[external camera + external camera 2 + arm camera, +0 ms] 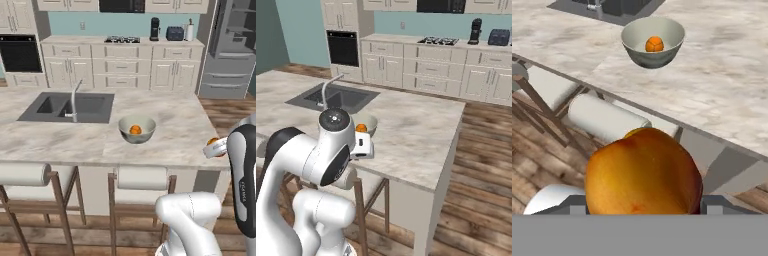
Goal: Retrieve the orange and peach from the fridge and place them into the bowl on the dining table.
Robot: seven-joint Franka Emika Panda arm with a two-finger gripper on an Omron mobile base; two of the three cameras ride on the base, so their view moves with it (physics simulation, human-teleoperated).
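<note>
The grey-green bowl (125,134) stands on the dining table (177,125), right of the sink, and the orange (135,129) lies inside it. My gripper (215,148) hovers off the table's near right corner, shut on the peach (214,142). In the hand view the peach (643,170) looms large and yellow-orange at the bottom and hides the fingertips; the bowl (637,54) with the orange (654,44) lies ahead, beyond the table edge. The right base view shows the orange in the bowl (371,121). The fridge (232,50) stands at the back right.
A grey double sink (67,106) with a faucet (75,100) sits in the table's left half. Two stools with white cushions (142,178) stand under the near edge. The wall counter (122,42) carries a coffee maker and a toaster. Open wooden floor (481,165) lies to the right.
</note>
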